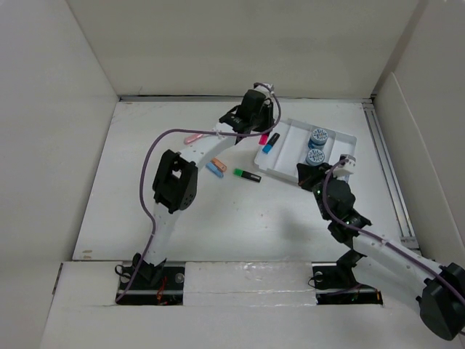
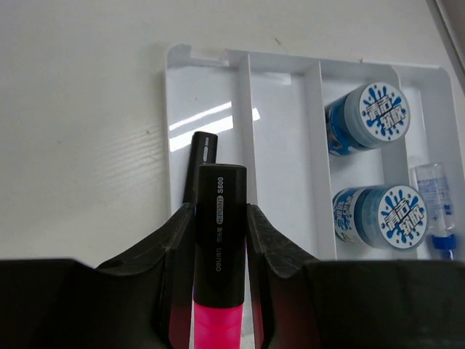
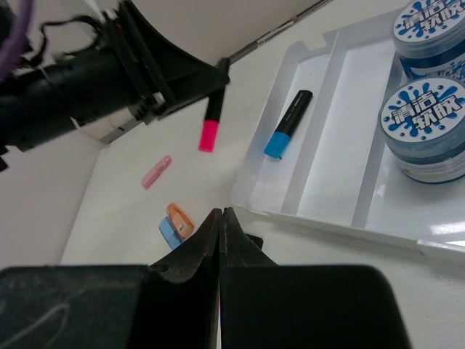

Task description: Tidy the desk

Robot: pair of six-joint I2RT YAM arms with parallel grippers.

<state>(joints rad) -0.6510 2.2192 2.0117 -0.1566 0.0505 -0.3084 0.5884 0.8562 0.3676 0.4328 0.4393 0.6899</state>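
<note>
The desk [image 1: 182, 211] is a white tabletop with white walls. My left gripper [image 1: 263, 125] is shut on a pink highlighter [image 1: 264, 137] and holds it above the left edge of the white tray [image 1: 341, 138]. In the left wrist view the gripper [image 2: 218, 211] clamps the highlighter [image 2: 218, 240] by its black body. A blue highlighter [image 1: 270, 145] lies in the tray's left compartment below it. My right gripper [image 1: 304, 174] is shut and empty, raised above the tray's near edge; the right wrist view [image 3: 221, 212] shows its fingers pressed together.
Two blue jars [image 1: 318, 136] [image 1: 314, 156] stand in the tray, and a small blue-capped bottle [image 2: 436, 203] lies beside them. On the desk lie a green highlighter [image 1: 247, 174], an orange clip [image 3: 179, 218], a blue clip [image 3: 168, 233] and a pink clip [image 1: 192, 137].
</note>
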